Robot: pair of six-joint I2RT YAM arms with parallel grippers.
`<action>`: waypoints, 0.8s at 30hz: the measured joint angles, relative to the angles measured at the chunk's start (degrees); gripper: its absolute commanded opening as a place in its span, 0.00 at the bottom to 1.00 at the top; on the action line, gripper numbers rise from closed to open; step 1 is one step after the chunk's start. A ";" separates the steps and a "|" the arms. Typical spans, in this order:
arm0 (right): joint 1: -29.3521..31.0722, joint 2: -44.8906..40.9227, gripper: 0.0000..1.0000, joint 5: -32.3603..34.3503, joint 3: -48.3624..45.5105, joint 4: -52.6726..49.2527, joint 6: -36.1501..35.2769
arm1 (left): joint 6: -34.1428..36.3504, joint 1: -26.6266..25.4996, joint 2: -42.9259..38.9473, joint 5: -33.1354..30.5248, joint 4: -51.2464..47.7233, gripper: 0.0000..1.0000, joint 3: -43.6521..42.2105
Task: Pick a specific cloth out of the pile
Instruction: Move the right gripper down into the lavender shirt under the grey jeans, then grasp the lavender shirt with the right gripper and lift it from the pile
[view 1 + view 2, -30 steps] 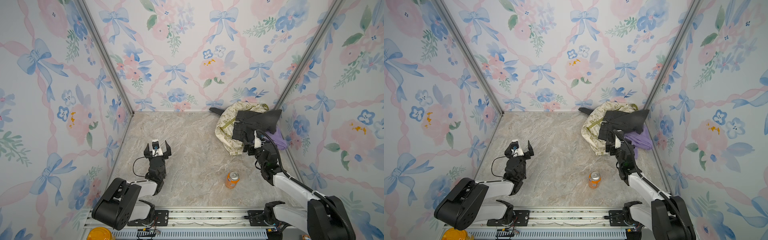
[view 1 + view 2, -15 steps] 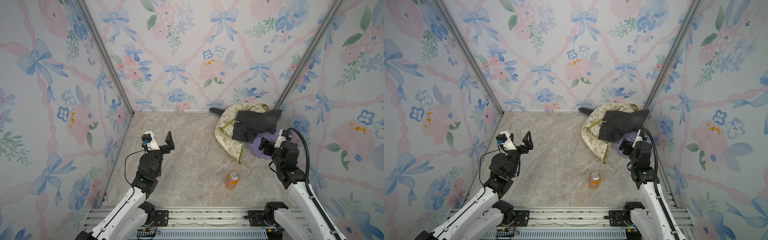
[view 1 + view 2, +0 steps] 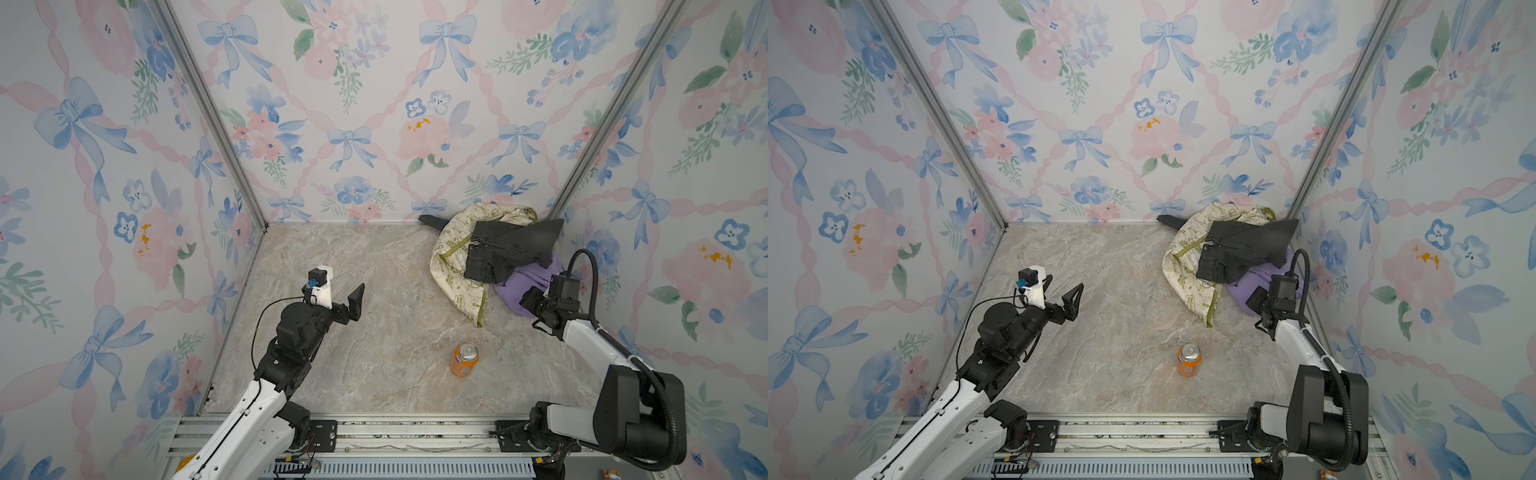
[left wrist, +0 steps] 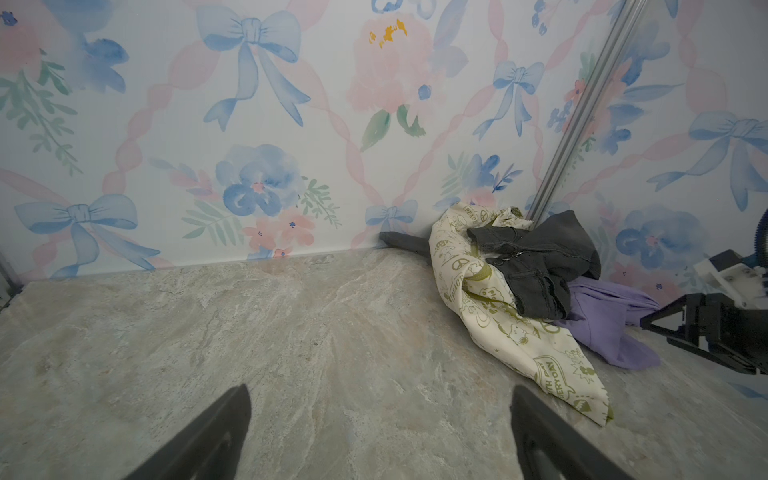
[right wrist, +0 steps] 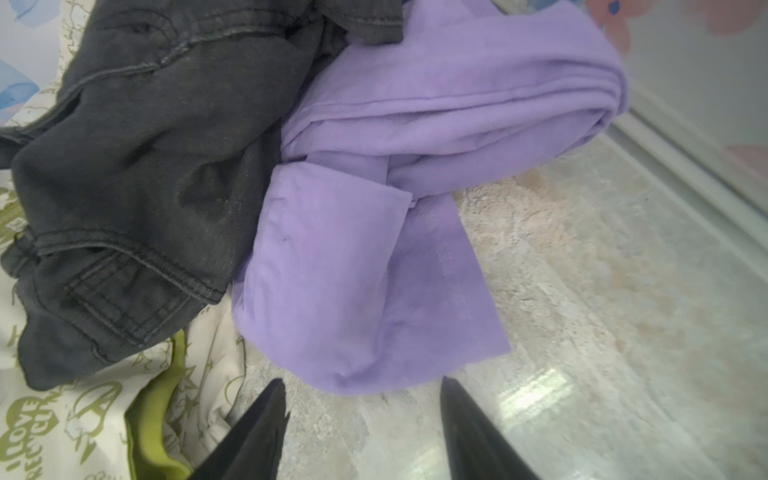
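- Lying in the far right corner of the table [image 3: 365,257], the pile [image 3: 494,257] sits against the flowered walls in both top views.
- On top of it is a dark grey denim garment [image 3: 511,247], draped over a cream printed cloth [image 3: 451,270] with olive trim that trails toward the middle of the table.
- The lavender cloth [image 3: 517,286] is at the near right edge of the heap. It is partly under the denim, and a folded lobe spills onto the bare table.
- The right tool [image 5: 362,380] is low at that lobe with its two fingers partly apart. Nothing is between them, and the fabric's edge lies just ahead of the tips. Whether they touch it cannot be told.
- The left tool [image 3: 338,295] hangs over the left half of the table, well apart from the pile. It is spread wide and holds nothing.
- An orange can [image 3: 464,359] stands upright on the table between the two arms, nearer the front rail, apart from the clothes.
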 measured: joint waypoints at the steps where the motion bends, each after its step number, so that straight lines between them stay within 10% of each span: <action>1: -0.24 1.55 0.55 -0.66 0.50 0.96 0.74 | 0.17 0.00 0.00 0.28 -0.39 0.98 -0.17; 8: -1.33 12.11 0.44 -3.93 4.70 7.58 5.66 | 1.03 0.00 -0.96 0.90 -0.81 0.98 -0.48; 15: -1.88 20.15 0.01 -7.45 6.95 12.35 9.86 | 1.09 0.00 -1.27 0.26 -0.17 0.98 -1.11; 24: -1.49 16.15 0.00 -8.11 5.42 15.04 11.98 | 4.31 0.00 1.49 -3.21 4.92 0.98 -2.43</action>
